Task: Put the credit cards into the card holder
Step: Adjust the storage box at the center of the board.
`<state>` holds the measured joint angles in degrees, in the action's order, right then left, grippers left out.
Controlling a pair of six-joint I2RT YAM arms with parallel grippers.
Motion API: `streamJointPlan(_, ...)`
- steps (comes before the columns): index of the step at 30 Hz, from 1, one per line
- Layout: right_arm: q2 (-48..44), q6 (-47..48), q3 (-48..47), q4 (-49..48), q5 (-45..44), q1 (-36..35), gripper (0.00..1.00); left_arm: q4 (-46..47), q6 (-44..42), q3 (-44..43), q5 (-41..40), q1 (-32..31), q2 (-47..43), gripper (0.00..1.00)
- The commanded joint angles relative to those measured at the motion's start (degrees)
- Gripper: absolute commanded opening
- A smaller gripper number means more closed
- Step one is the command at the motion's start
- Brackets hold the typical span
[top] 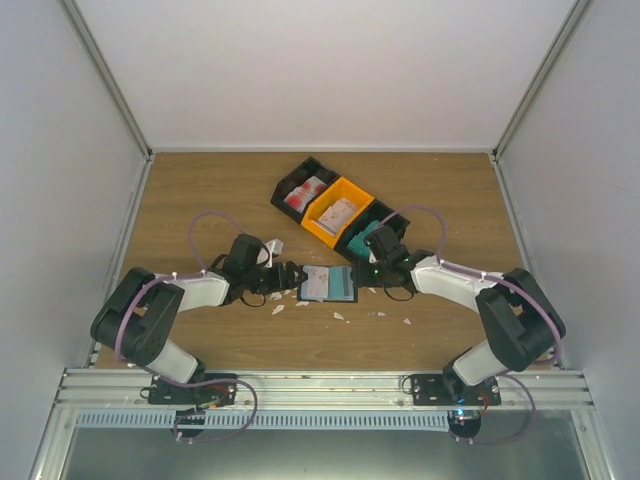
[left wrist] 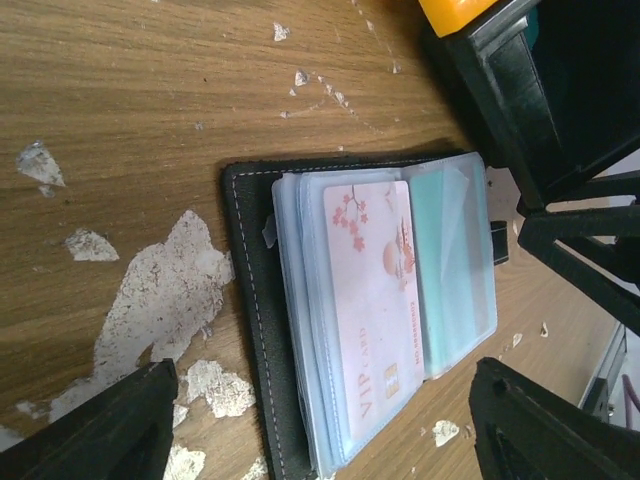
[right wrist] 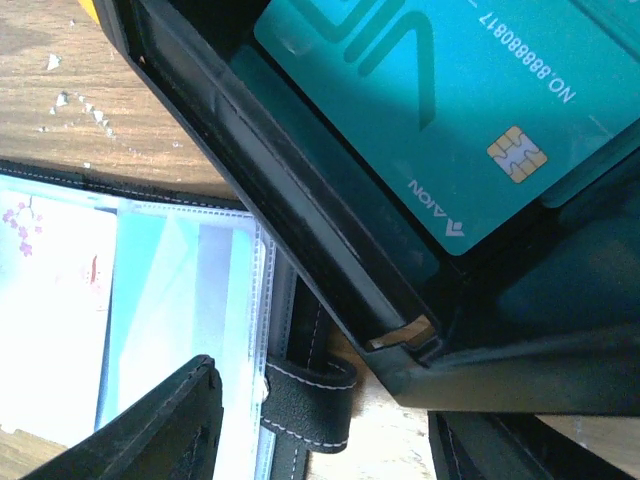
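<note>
Left wrist view: the black card holder (left wrist: 290, 330) lies open on the table (left wrist: 120, 100), its clear sleeves holding a pale pink blossom card (left wrist: 370, 300) beside a teal card (left wrist: 450, 260). My left gripper (left wrist: 320, 400) and right gripper (right wrist: 320, 405) flank it, jaws apart and empty.

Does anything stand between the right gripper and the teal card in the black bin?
Yes: the black bin has its near wall running between the open right gripper and the teal card. Nothing lies on the card itself.
</note>
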<state>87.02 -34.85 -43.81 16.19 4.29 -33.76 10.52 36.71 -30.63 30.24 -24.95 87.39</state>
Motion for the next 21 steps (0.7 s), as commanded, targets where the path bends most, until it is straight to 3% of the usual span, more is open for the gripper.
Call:
streamJointPlan(1, 0.1, -0.9, 1.2, -2.2, 1.9, -0.7, 0.55, -1.5, 0.0, -0.2, -0.2, 0.2, 1.3, 0.77)
streamJointPlan(12, 0.4, -2.7, 1.9, -1.4, -0.6, -2.2, 0.36, -2.3, -0.9, -0.9, 0.2, 0.1, 1.7, 0.60)
streamJointPlan(16, 1.0, -3.0, 1.3, -0.5, -4.1, -3.3, 0.54, -2.6, -1.2, -1.1, 0.4, 0.1, 1.9, 0.60)
streamJointPlan(21, -0.6, -5.9, 0.0, 2.6, -12.0, -3.2, 0.51, -2.8, -1.5, -1.1, 0.4, 0.1, 1.7, 0.60)
